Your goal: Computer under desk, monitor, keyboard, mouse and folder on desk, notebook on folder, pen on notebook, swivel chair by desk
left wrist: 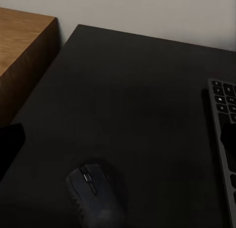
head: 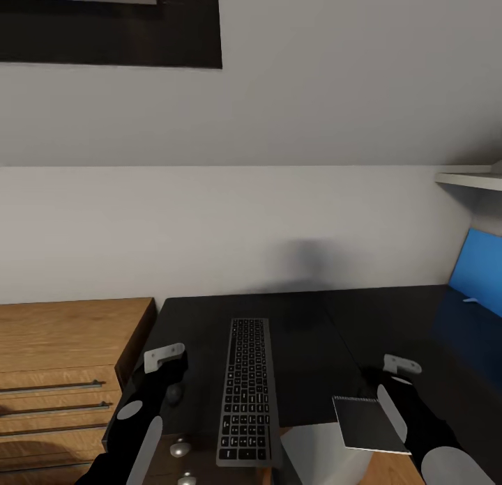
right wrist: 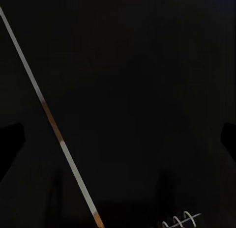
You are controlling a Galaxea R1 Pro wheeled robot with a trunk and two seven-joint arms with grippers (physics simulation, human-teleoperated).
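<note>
Right tool [head: 388, 394] open near notebook [head: 368, 424] at counter [head: 307, 345] edge; left tool [head: 167, 373] apart above mouse [left wrist: 93, 188], beside keyboard [head: 245, 391].

A keyboard [head: 245, 391] lies lengthwise on the black desk [head: 307, 332]. The left gripper [head: 164, 360] hovers left of it; the right gripper [head: 390, 384] hovers empty near a notebook [head: 366, 424] at the near edge.

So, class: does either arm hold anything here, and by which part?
The right gripper holds nothing, hovering near the notebook at the desk's front edge. The left gripper holds nothing, hovering above the mouse.
</note>
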